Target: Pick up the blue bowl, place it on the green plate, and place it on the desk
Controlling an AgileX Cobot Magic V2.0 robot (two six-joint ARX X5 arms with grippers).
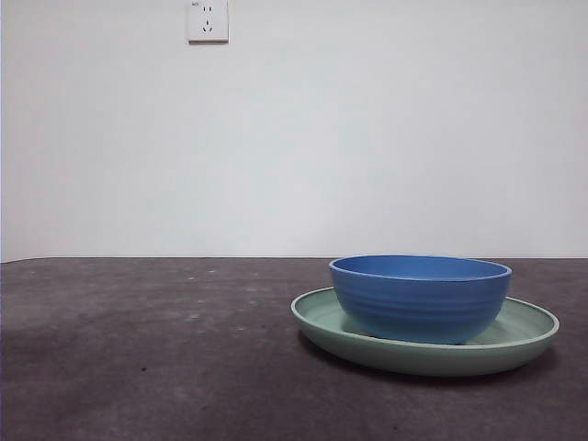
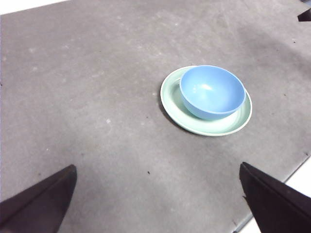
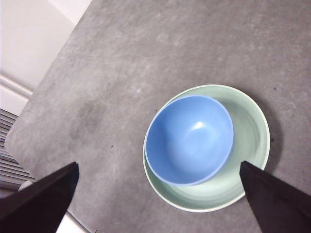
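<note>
The blue bowl [image 1: 419, 299] sits upright inside the green plate [image 1: 519, 342], right of centre on the desk [image 1: 138, 349]. The bowl rests off-centre in the plate, close to one side of the rim. In the left wrist view the bowl [image 2: 212, 91] and plate [image 2: 214, 127] lie well ahead of my left gripper [image 2: 157, 166], which hangs open and empty above the desk. My right gripper [image 3: 158, 164] hovers open high over the bowl [image 3: 189, 140] and plate [image 3: 251, 141], touching neither. No arm shows in the front view.
A white wall with a socket [image 1: 208, 20] stands behind the desk. The desk's edge [image 2: 291, 172] runs near the plate in the left wrist view, and a rounded desk corner [image 3: 22, 131] shows in the right wrist view. A black tip [image 2: 305, 14] pokes in at one corner.
</note>
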